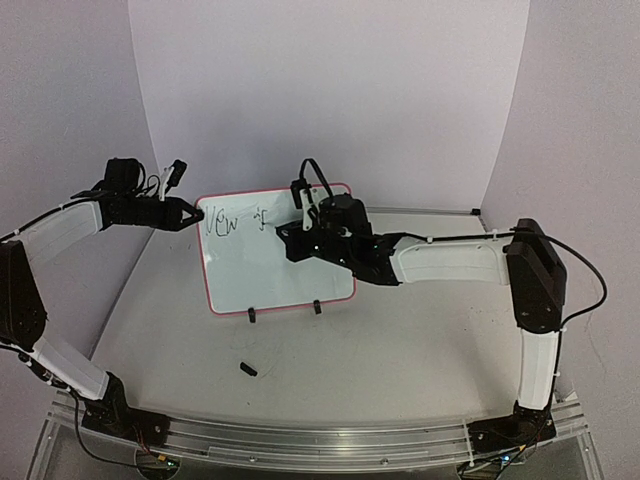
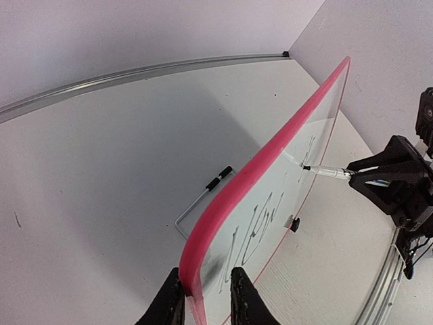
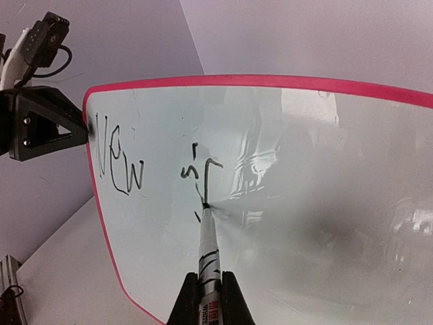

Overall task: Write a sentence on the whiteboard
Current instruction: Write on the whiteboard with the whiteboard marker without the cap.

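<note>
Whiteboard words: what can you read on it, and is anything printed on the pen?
"New": black handwriting, upper left of the whiteboard.
Unfinished strokes beside it: not a readable word yet.
Print on the marker: too blurred to read.

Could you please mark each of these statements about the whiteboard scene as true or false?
1. The left gripper has its jaws clamped on the left edge of the whiteboard. True.
2. The right gripper holds an eraser. False: it holds a marker, with the tip on the board.
3. The word "New" is written on the board. True.
4. The whiteboard lies flat on the table. False: it stands up on its black feet.
5. The small black piece lies behind the board. False: it lies on the table in front of it, towards the arm bases.
</note>
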Motion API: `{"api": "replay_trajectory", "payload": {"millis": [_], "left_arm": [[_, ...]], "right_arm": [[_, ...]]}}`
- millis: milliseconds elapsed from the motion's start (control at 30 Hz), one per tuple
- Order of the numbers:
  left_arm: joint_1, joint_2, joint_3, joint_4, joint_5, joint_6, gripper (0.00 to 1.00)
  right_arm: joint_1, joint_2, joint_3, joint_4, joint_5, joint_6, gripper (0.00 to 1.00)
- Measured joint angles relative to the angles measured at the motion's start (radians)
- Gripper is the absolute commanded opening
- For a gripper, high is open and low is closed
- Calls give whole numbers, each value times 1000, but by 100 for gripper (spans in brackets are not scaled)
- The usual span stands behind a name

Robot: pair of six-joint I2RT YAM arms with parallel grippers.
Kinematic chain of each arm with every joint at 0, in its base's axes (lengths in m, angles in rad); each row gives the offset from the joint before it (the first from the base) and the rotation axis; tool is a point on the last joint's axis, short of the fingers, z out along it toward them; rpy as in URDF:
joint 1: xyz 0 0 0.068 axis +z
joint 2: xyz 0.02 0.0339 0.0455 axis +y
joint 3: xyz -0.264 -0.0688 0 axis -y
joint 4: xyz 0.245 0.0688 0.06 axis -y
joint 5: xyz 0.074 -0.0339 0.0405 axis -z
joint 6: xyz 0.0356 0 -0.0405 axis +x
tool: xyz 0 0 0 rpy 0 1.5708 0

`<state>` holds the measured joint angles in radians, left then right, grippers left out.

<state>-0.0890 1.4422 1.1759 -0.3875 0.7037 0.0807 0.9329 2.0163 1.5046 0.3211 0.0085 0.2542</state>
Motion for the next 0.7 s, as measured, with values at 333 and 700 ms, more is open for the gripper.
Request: {"api": "replay_trajectory", "payload": {"millis": [333, 700], "left_arm": [[0, 0, 0, 4, 1, 0, 22], [0, 0, 0, 4, 1, 0, 22]], "right_arm": [[-1, -19, -2, -4, 41, -15, 0], [-3, -25, 0, -4, 52, -22, 0]]}}
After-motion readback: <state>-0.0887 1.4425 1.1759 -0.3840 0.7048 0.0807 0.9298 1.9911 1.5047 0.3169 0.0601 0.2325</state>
